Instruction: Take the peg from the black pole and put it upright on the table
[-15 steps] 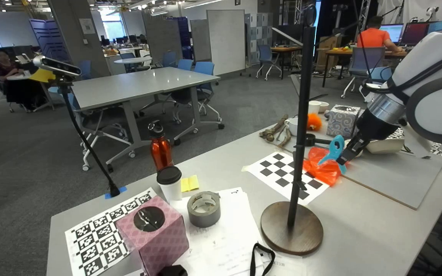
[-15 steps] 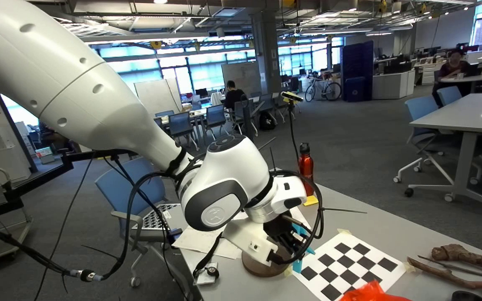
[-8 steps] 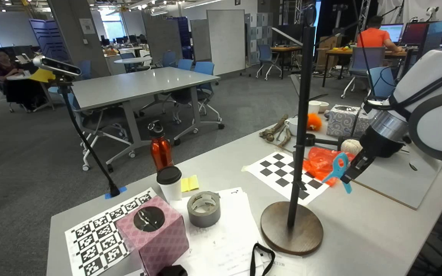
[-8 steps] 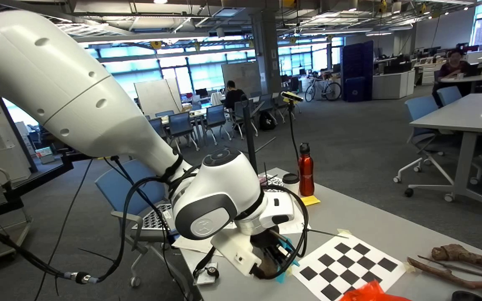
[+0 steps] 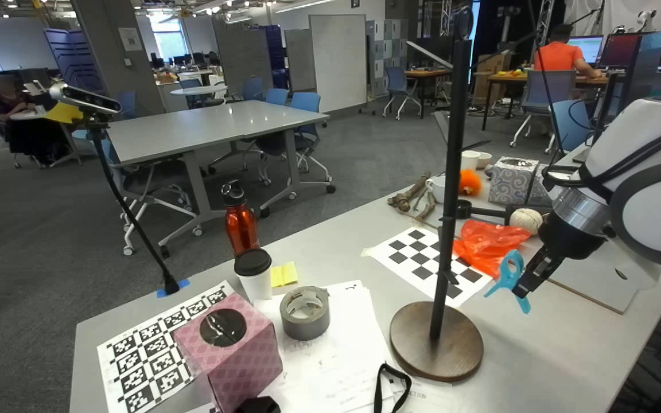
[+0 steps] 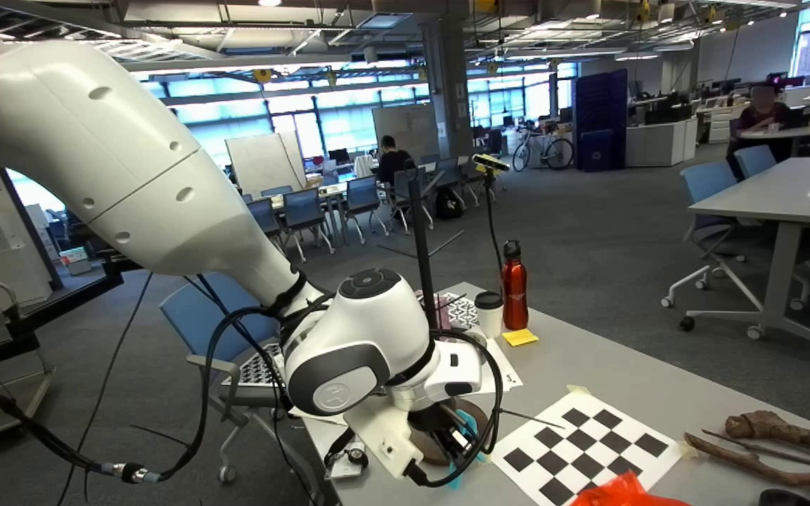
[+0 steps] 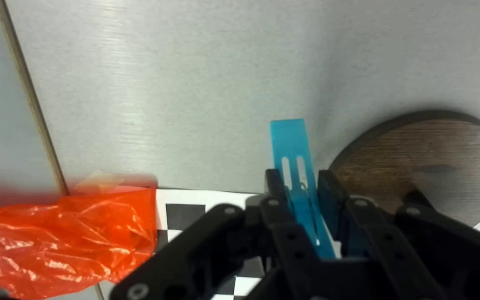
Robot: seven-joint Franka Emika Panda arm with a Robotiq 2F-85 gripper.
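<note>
Gripper pinching a smooth cyan plastic peg, slotted, legs splayed, over the grey table; whether it touches, cannot tell. In an exterior view, peg right of slim black pole with round wood-grained base; crinkled, glossy orange-red plastic farther off.

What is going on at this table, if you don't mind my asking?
A robot arm is holding a light-blue peg in its gripper, which is closed on it from both sides. The peg is apart from the black pole, splayed legs downward, beside the pole's round wooden base. It appears to be just above the table, though the exact gap is hard to judge. Standing it upright and letting go seems to be what remains.
</note>
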